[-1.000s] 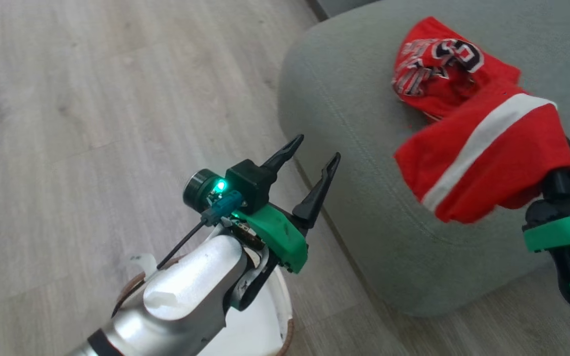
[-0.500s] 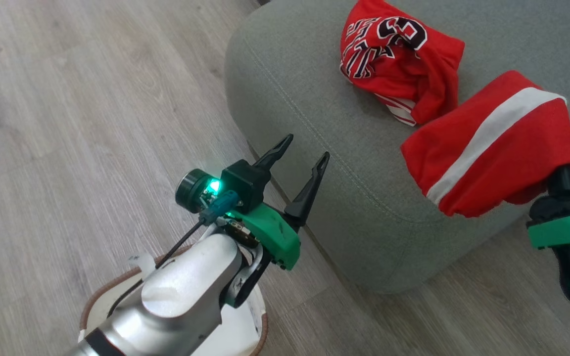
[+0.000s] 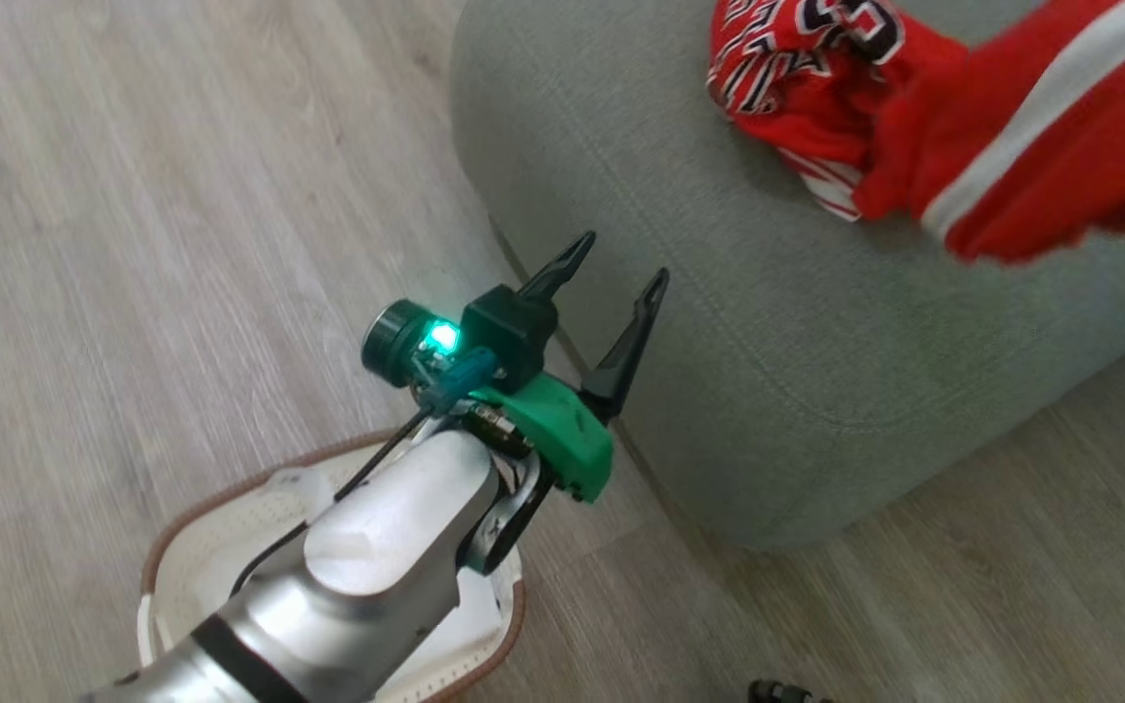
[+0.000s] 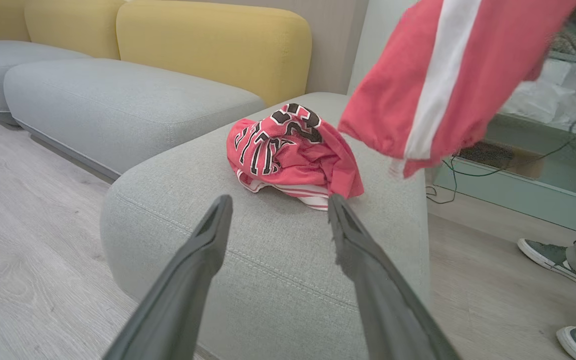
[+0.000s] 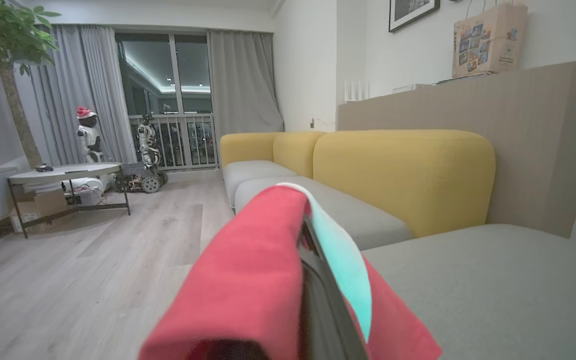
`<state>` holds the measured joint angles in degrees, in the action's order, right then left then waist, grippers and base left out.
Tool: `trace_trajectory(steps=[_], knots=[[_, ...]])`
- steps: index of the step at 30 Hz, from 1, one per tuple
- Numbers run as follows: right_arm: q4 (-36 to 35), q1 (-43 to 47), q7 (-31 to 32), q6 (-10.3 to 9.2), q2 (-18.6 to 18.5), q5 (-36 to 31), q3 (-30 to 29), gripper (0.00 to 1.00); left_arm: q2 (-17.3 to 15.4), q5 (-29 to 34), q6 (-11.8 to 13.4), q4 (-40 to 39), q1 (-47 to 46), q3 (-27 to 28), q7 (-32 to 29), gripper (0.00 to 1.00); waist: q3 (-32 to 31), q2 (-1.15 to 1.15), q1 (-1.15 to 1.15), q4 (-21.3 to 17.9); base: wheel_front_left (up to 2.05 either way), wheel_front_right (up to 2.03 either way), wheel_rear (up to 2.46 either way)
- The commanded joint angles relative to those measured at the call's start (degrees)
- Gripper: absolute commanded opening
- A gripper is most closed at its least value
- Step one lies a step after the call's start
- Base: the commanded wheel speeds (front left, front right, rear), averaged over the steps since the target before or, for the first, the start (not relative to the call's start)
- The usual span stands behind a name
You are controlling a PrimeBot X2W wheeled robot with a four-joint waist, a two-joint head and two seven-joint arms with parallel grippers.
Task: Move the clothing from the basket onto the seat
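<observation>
My right gripper (image 5: 304,230) is shut on a piece of the clothing, a red garment with a white stripe (image 3: 1041,127), which hangs in the air over the seat (image 3: 719,322). The cloth drapes over the fingers. A red jersey with black-and-white lettering (image 3: 797,68) lies crumpled on the seat just beside it. My left gripper (image 3: 623,259) is open and holds nothing, hovering just beyond the basket (image 3: 221,485) by the seat's front corner. In the left wrist view the left gripper (image 4: 279,200) points at the jersey (image 4: 288,150). My arm covers most of the basket's white inside.
Wood floor surrounds the seat. More grey seats (image 4: 118,100) with yellow backrests (image 4: 208,45) stand behind. A person's shoes (image 4: 553,255) rest on the floor to the right of the seat, near a cable. A round side table (image 5: 63,175) stands far off.
The head camera has shifted, showing more of the basket. My right gripper has carried the striped garment up and farther over the seat, next to the jersey. The left gripper stays open.
</observation>
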<state>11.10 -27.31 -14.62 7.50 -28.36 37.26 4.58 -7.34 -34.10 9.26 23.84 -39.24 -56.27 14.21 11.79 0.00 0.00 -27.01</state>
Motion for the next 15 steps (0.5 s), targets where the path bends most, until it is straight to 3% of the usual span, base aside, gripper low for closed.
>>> trace_trajectory(steps=[1,15], knots=[[-0.90,-2.41,-0.38,-0.01,-2.33,0.52,0.60,0.00,0.11,0.66,-0.06,-1.28,-3.24,1.82,0.53,1.00,1.80,0.00,0.00,1.51,0.00,0.00,0.00],[16.03,-21.23,-0.38,-0.01,-14.10,5.88,-1.93,0.00,3.73,4.12,1.38,1.72,-12.17,-1.65,-1.53,1.00,16.85,0.00,0.00,10.59,0.00,0.00,0.00]])
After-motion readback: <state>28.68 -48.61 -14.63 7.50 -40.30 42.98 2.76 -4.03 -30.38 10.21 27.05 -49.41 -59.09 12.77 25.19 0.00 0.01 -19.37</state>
